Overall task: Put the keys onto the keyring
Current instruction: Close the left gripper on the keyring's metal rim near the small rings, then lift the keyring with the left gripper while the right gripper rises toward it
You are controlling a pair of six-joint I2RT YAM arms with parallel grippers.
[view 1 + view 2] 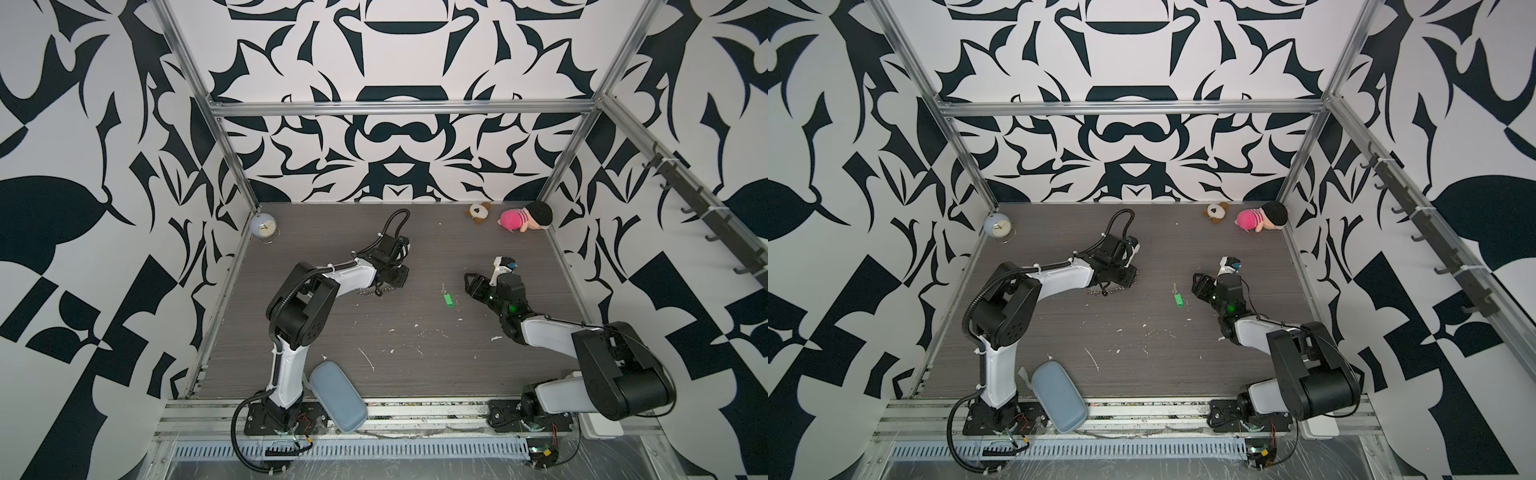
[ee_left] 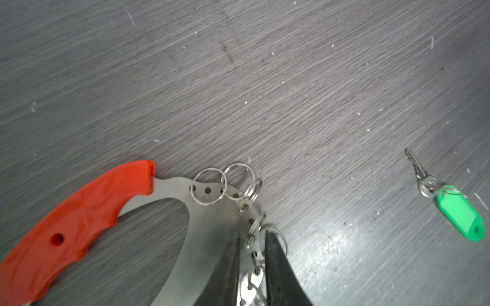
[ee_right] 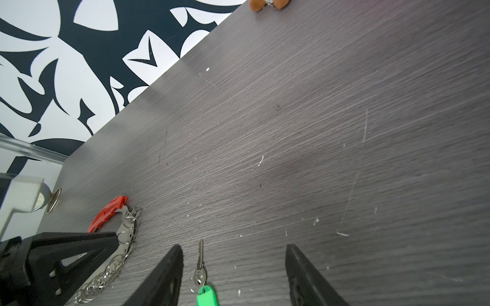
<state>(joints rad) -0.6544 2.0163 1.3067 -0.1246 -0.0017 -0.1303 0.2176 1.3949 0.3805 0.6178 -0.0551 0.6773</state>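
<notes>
The keys (image 3: 200, 267) lie flat mid-table, with open tabletop (image 1: 415, 249) all round and every edge well off. Close by, the right gripper (image 3: 233, 247) has its jaws wide apart. Well to the left lies the keyring (image 2: 79, 220). The left gripper (image 2: 252, 235) brackets its ringed band, gap narrow. Pinching or loose, I can't tell.

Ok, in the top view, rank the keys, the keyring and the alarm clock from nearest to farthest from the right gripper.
Measured from the right gripper in a top view:
1. keys: just beside it, on its left.
2. keyring: further left, past the middle.
3. alarm clock: far back left corner.
</notes>
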